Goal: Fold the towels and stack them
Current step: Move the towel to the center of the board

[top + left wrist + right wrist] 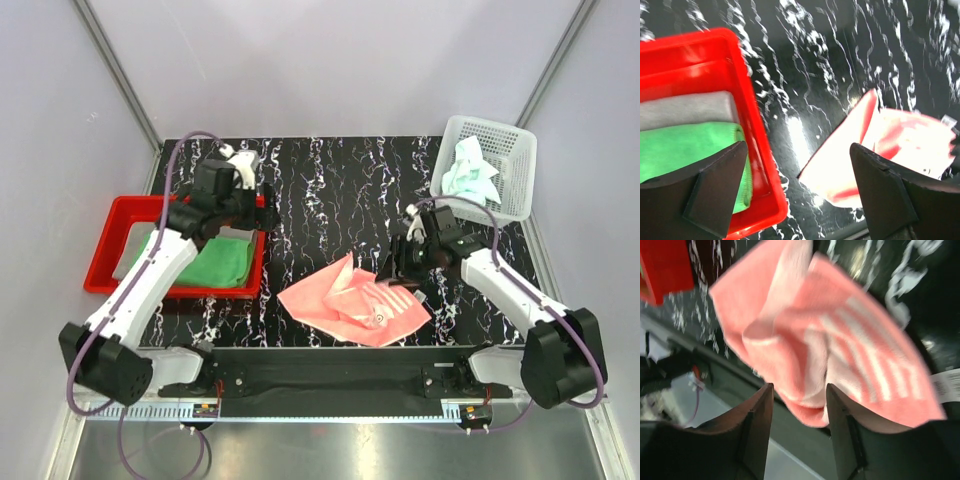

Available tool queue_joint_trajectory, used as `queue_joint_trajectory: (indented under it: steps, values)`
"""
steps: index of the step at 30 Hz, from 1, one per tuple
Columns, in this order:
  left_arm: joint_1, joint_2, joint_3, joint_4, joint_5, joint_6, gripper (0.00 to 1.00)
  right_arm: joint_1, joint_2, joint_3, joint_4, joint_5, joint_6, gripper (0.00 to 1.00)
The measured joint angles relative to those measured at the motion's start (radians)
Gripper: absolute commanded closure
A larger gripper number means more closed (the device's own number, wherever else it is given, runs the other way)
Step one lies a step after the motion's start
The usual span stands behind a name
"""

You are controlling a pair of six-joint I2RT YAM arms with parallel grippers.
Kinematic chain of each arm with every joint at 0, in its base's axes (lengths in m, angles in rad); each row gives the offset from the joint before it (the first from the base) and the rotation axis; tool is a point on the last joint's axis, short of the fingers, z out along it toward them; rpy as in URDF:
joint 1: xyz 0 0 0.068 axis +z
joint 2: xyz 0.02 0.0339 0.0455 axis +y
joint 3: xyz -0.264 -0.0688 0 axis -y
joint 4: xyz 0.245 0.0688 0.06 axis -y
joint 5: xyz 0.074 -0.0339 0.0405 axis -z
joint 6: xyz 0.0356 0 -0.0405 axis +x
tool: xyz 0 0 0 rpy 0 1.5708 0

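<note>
A black tabletop (330, 165) veined with white marbling sat inside a booth of plain, pale grey walls (330, 60). Slim metal struts (120, 75) ran down the corners. Soft light left glare spots on the tabletop. A brushed-metal ledge (330, 455) lined the near edge.
</note>
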Motion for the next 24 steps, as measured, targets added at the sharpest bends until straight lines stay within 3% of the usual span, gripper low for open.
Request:
queue_joint_trajectory:
  steps: [7,16,24]
  values:
    - [-0.133,0.162,0.0,-0.012,-0.018,-0.005,0.25,-0.002,0.022,0.17,0.029,0.286,0.007,0.54]
    - [-0.166,0.082,-0.187,0.063,-0.022,-0.103,0.24,0.027,0.468,0.405,0.099,0.209,-0.056,0.48]
    - [-0.166,-0.025,-0.219,0.073,-0.026,-0.128,0.23,0.136,0.641,0.486,0.095,0.219,-0.051,0.47]
